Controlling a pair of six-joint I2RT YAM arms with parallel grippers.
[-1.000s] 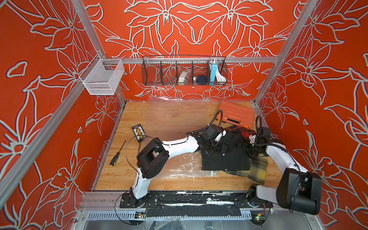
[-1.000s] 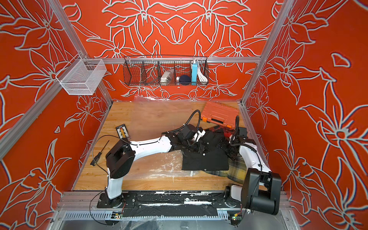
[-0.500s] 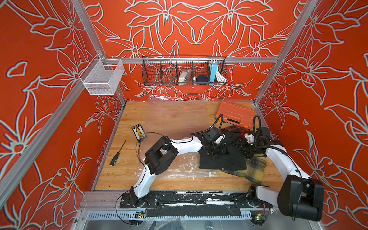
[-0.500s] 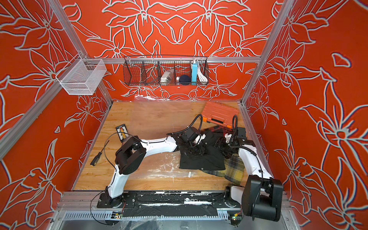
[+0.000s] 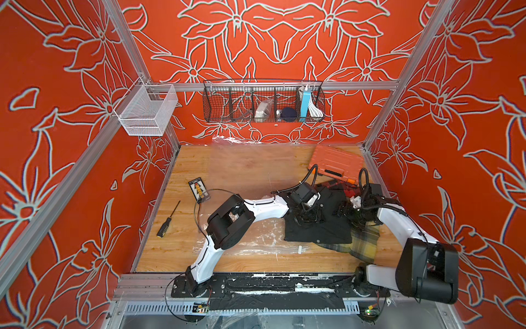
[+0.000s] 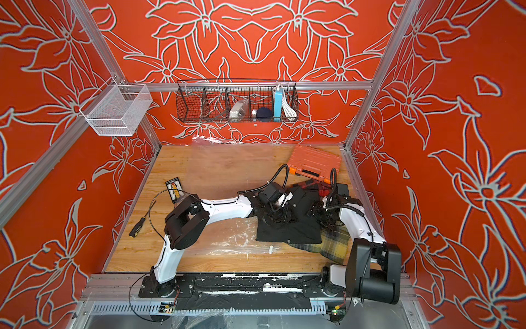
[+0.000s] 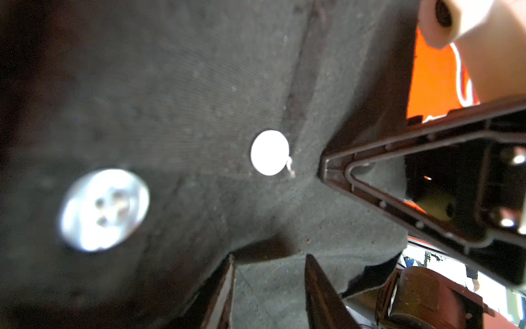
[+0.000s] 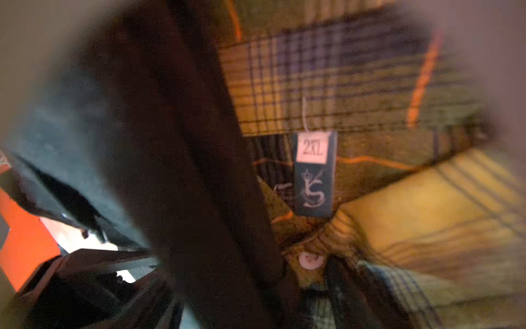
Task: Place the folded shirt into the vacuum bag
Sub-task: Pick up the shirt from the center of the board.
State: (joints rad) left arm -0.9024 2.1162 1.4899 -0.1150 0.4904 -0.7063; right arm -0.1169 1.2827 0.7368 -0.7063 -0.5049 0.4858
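Observation:
The folded shirt point(image 5: 318, 230) point(image 6: 290, 230) is black with white buttons and lies at the right of the table, partly on a yellow plaid shirt point(image 5: 365, 242). My left gripper point(image 5: 308, 215) point(image 7: 269, 256) presses down on its left part, with a fold of black cloth filling the gap between the fingers. My right gripper point(image 5: 345, 210) is sunk in the cloth at its right edge. Black fabric point(image 8: 199, 171) hides those jaws in the right wrist view. The vacuum bag point(image 5: 264, 236) point(image 6: 236, 236) lies flat and clear along the table, and the shirt's front left corner rests over it.
An orange case point(image 5: 336, 163) sits at the back right, with red plaid cloth point(image 5: 345, 188) just in front of it. A screwdriver point(image 5: 168, 220) and a small black card point(image 5: 198, 188) lie at the left. A black wire basket point(image 5: 263, 102) and a white mesh basket point(image 5: 148, 111) hang on the walls.
The left arm's elbow has swung right and away from the front edge. Both grippers have stayed on the black shirt, which has hardly shifted.

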